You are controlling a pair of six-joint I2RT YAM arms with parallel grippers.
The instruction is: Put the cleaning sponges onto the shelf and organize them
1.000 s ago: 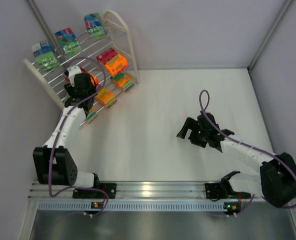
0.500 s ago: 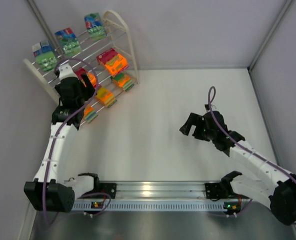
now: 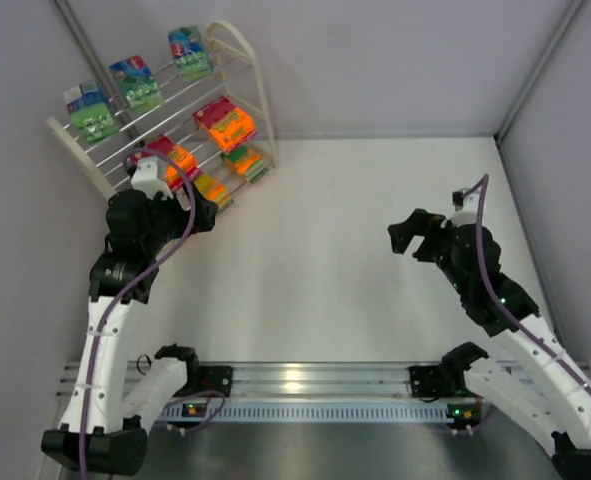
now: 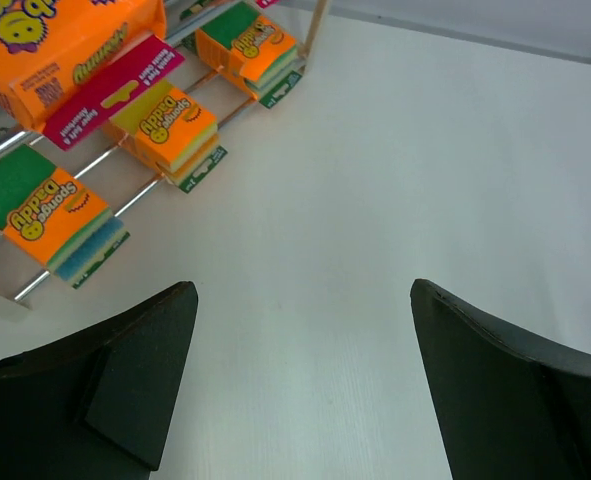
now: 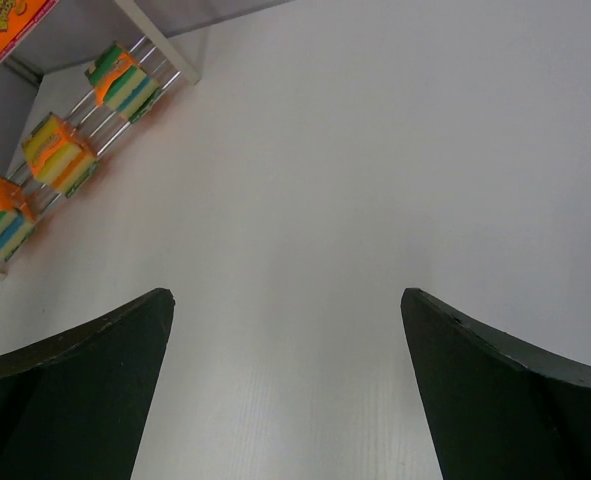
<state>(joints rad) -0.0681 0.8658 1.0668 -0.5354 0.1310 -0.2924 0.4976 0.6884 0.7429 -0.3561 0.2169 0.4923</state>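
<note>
Beside the shelf [image 3: 261,95], left gripper [image 4: 303,320] spread wide and empty, right gripper [image 5: 285,315] likewise — best pull away high, not nudging the bottom-tier sponge packs [image 4: 165,135]

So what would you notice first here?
The white shelf in the far left corner, with green sponge packs on top and orange sponge packs lower down. Then the left gripper and right gripper, both open and empty above the white table.
</note>
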